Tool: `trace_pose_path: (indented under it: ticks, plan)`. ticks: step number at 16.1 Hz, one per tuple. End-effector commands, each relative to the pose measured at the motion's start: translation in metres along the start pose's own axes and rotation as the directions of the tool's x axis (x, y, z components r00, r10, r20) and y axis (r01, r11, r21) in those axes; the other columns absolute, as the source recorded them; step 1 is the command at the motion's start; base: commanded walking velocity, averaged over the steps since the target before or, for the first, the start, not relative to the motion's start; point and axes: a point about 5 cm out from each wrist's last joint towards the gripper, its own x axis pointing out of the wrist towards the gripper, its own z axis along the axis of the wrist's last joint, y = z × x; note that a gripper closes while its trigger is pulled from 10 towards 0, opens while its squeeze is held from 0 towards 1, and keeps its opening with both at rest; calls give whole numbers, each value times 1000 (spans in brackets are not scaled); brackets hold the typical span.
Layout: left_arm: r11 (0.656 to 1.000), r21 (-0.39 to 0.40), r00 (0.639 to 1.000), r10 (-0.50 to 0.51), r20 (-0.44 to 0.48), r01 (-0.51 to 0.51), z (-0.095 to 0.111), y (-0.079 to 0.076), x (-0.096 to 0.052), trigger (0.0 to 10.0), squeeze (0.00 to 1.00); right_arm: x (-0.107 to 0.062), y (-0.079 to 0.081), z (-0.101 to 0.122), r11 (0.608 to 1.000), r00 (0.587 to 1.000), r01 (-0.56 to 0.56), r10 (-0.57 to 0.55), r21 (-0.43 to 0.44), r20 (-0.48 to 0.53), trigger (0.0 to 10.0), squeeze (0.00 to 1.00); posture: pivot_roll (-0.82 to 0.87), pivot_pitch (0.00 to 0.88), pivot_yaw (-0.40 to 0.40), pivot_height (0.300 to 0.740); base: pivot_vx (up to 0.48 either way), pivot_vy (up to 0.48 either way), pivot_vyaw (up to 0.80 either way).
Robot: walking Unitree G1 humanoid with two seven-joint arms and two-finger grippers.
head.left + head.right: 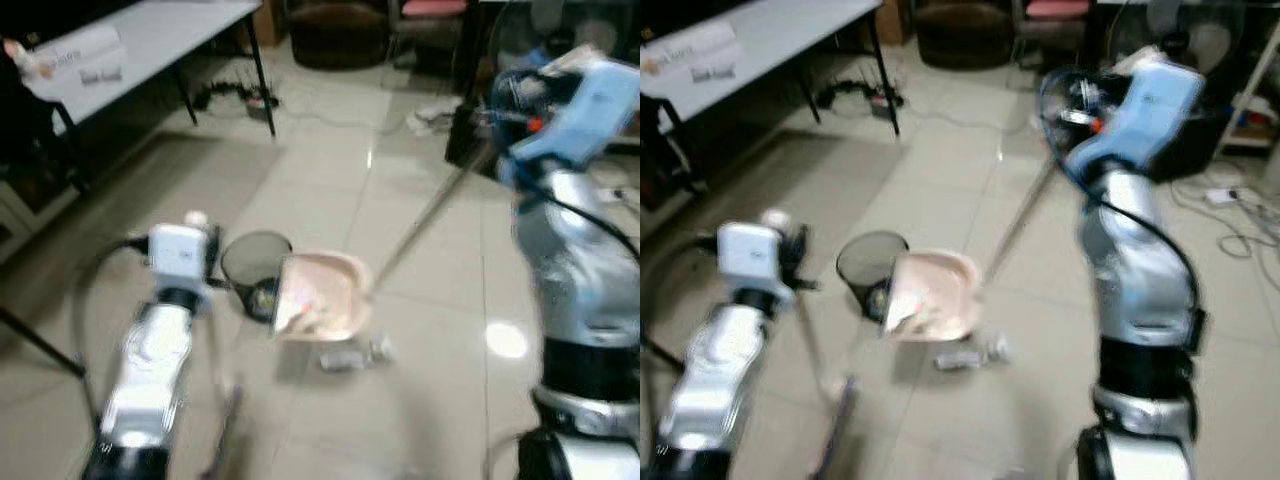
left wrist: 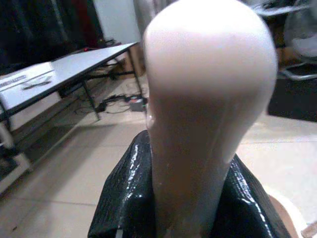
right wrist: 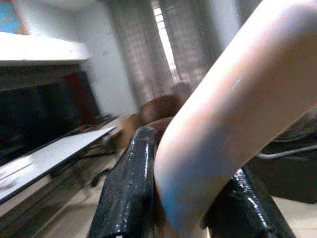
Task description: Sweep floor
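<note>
So the right gripper (image 3: 183,198) is clamped around the pale curved top of the dustpan handle (image 1: 430,215), held up high by the robot's right shoulder. The left gripper (image 2: 185,198) is closed around a rounded pale knob, which I take to be the broom handle (image 2: 208,114), low on the robot's left side.

The dustpan (image 1: 320,295) hangs right at the black mesh bin (image 1: 255,270), with its open mouth facing sideways toward the bin, and some bits of rubbish are visible inside the pan. Its rim looks like it overlaps the bin's edge, but everything's blurry, so I can't say if they actually touch.

What could go wrong:
- The pan's mouth seems to sit partly beside the bin rather than fully over it, so the contents could slide onto the floor tiles (image 1: 420,400).
- Some crumpled clear litter (image 1: 352,355) already lies on the floor just beside the pan, so that bit isn't swept up yet.
- The bin looks light, and a nudge from the pan could tip or push it away.
- The long handle gives a lot of leverage, so a small wrist wobble swings the pan a lot.

Long axis: the handle runs diagonally from the right gripper, up high and closer in, down and leftward away from the robot to the pan near the floor
</note>
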Motion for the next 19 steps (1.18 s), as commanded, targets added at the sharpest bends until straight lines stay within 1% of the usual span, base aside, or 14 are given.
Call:
trace_pose_path:
  ticks: [1,7,10,14,19]
  plan:
    - [999,25,999,27,41,-28,11,9,1,10000,0,2,10,17,999,997,-39,38,14,71,10000,0,-63,0,69,740,394,0,0]
    - [999,26,999,33,25,-33,8,5,0,10000,0,4,16,17,997,996,-67,66,24,53,10000,0,-60,0,62,740,390,0,0]
    - [999,25,999,28,23,-28,8,2,-1,10000,0,5,17,17,997,996,-69,68,29,50,10000,0,-60,0,61,740,390,0,552]
    - [999,29,999,25,25,-26,9,2,0,10000,0,4,16,16,997,997,-60,58,48,47,10000,0,-59,0,63,740,390,0,534]
    - [999,29,1000,17,24,-17,8,1,0,10000,0,3,11,16,998,998,-31,28,60,57,10000,0,-63,0,68,740,389,0,0]
